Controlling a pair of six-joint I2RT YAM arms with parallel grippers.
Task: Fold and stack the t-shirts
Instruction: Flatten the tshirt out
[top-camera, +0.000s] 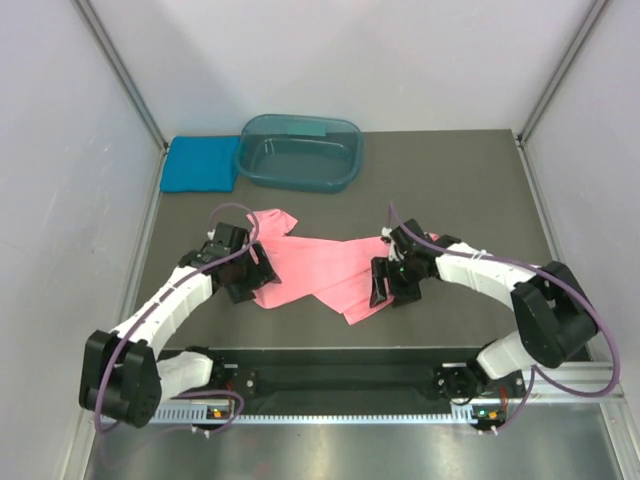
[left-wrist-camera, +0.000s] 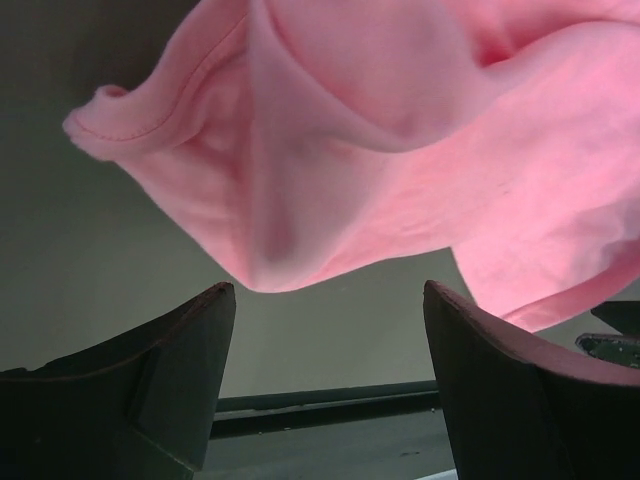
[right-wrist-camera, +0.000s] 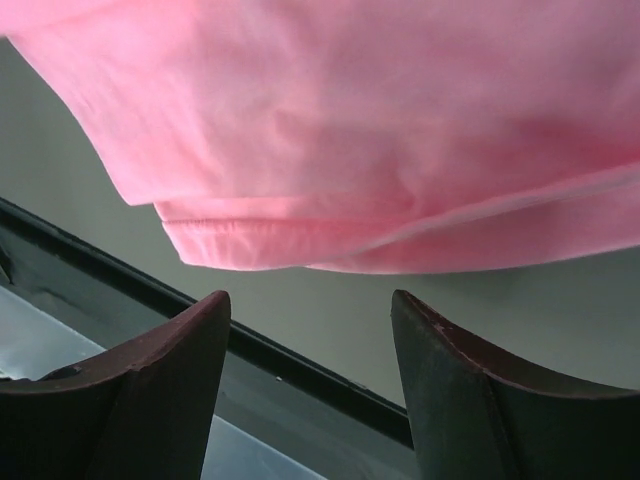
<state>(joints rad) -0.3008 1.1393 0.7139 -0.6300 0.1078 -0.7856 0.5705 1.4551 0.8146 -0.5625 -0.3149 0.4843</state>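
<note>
Left gripper (left-wrist-camera: 328, 292) gapes before the rumpled, loosely bunched salmon-pink t-shirt (left-wrist-camera: 400, 130).

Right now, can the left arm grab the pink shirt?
Probably yes. The left gripper is open, and the pink t-shirt lies right ahead of it on the table, with nothing in between.

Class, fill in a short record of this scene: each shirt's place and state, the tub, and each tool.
pink t-shirt: unfolded, rumpled, lying between the two arms
blue t-shirt: neat folded rectangle, far left, beside the tub
tub: dark teal, see-through, at the far edge
left tool: open, at the pink shirt's left end, holding nothing
right tool: open, at its right end, holding nothing
</note>
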